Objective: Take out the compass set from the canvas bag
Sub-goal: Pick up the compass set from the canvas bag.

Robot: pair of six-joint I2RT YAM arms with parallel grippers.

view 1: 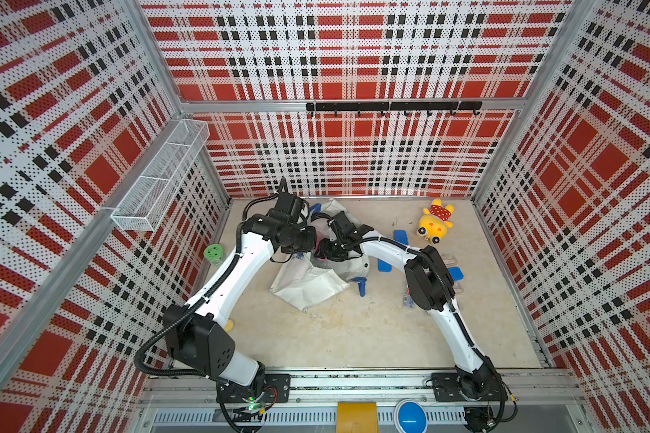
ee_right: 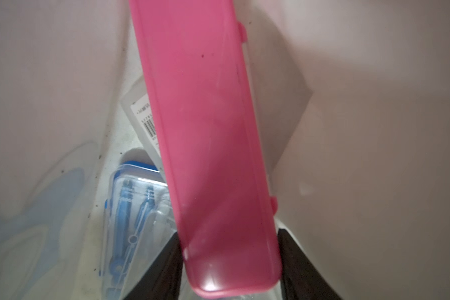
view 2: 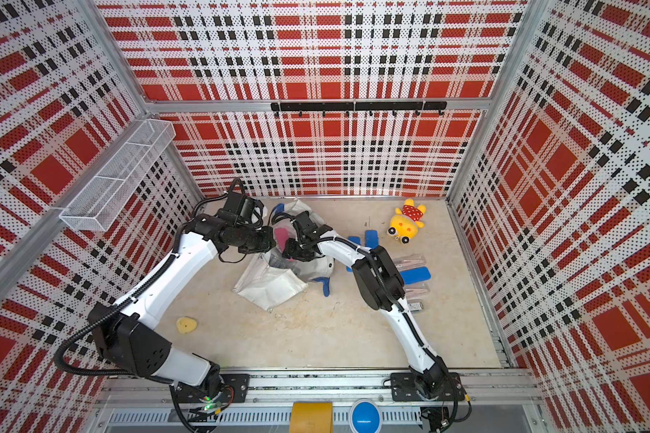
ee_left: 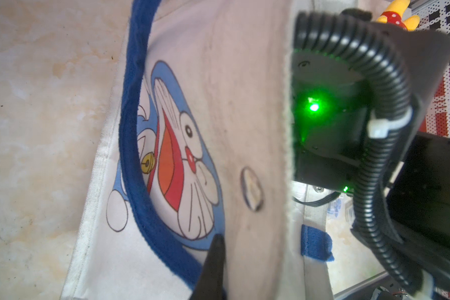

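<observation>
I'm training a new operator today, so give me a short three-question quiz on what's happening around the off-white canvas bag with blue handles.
1. True or false: the long pink plastic case sits between the fingers of the right end effector.
2. What lies deeper inside the off-white canvas bag with blue handles, partly hidden by that pink case? A) a clear plastic case holding a blue compass B) a yellow plush toy C) a green round tub
3. Name the end effector pinching the bag's rim.
Key: 1 true; 2 A; 3 the left end effector.
</observation>
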